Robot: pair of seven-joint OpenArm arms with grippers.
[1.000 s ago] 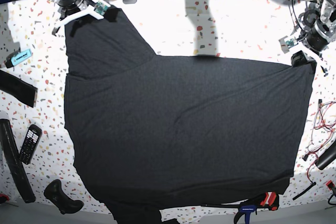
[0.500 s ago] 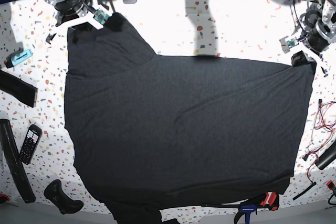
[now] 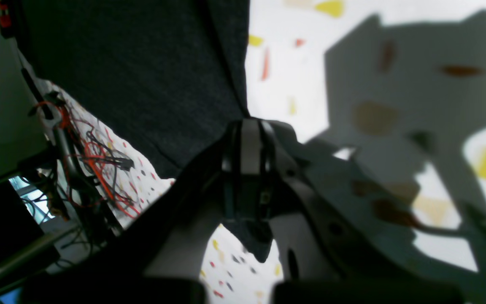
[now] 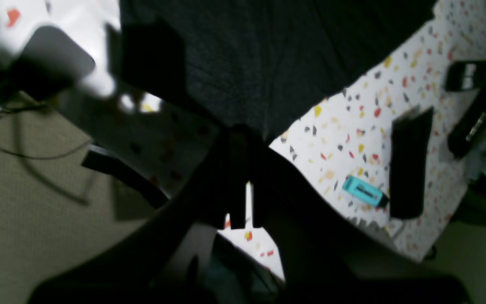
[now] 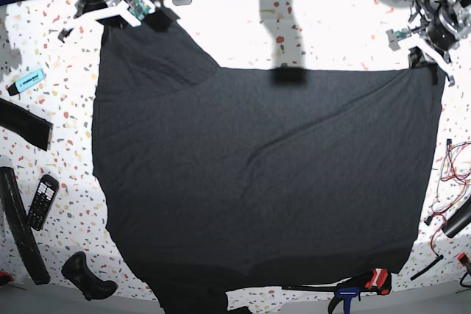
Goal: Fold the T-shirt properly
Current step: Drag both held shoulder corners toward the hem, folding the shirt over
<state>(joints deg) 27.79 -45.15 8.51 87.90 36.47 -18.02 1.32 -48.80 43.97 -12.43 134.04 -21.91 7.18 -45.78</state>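
Note:
The T-shirt is a large dark charcoal cloth spread over most of the speckled table, plain side up. My right gripper is at the far left, shut on the shirt's far left corner. In the right wrist view the dark fingers pinch the cloth edge, and the T-shirt stretches away from them. My left gripper is at the far right, shut on the far right corner. In the left wrist view its fingers clamp a corner of the T-shirt, which hangs taut.
On the left lie a blue marker, a black strap, a remote and a black handle. A clamp sits at the near edge. Red wires trail on the right.
Both grippers have moved toward the far edge of the table with their corners. The shirt's far edge has shifted back with them and pulled straighter.

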